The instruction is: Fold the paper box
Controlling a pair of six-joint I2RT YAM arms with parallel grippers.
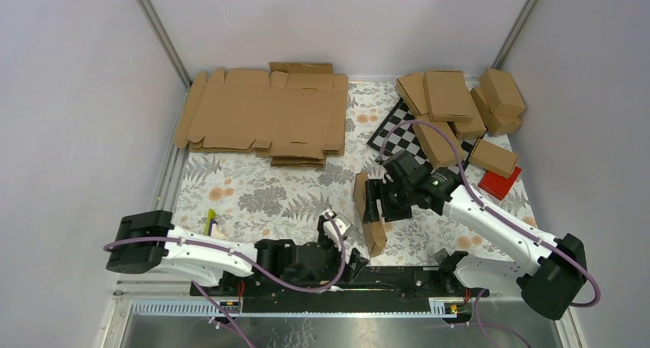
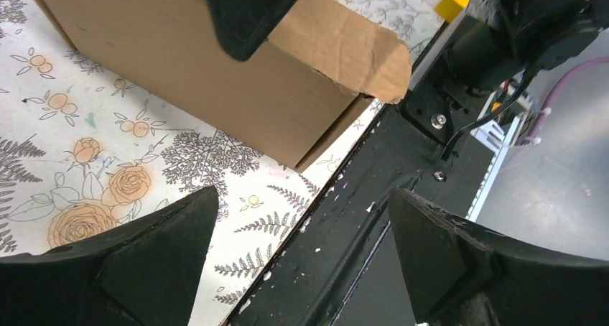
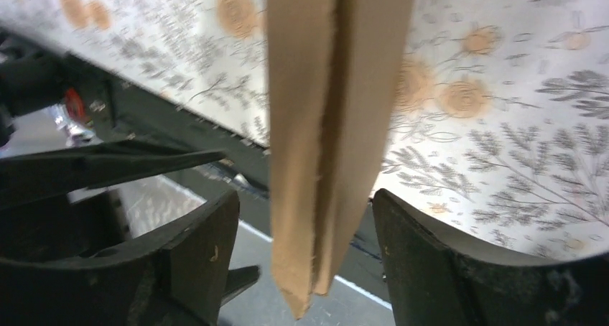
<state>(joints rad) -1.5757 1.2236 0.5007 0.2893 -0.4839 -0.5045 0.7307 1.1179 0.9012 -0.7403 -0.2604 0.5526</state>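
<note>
Looking at the table (image 1: 260, 198) with its flowered cover, we get this, biggest first:

- Stack of flat cardboard sheets (image 1: 264, 118) at the far left-centre, well away from both arms.
- Pile of folded brown cartons (image 1: 460, 106) in the far right corner, partly lying on a chequered board (image 1: 392, 127).
- Small red block (image 1: 500, 184) just beside the nearest carton of that pile, close to the right forearm.
- Black rail (image 1: 398, 275) along the near edge, right beside the work spot.

The paper box (image 1: 374, 237) stands on edge near the middle of the near edge, between the two grippers, its low end close to the rail. From the right wrist we see two cardboard layers lying nearly flat together. From the left wrist we see one rounded flap sticking out toward the rail.

Nothing from the piles is in the way; the only crowding is the two grippers and the rail around the box.

Right arm: it runs from the near right corner across to the centre. The right gripper (image 3: 305, 197) straddles the box, fingers spread, with a gap showing on one side, so it is not clamping.

Left arm: it lies low along the near edge, wrist turned toward the box. The left gripper (image 2: 301, 197) has its fingers spread wide with nothing between them, and the box sits just ahead of the tips.
</note>
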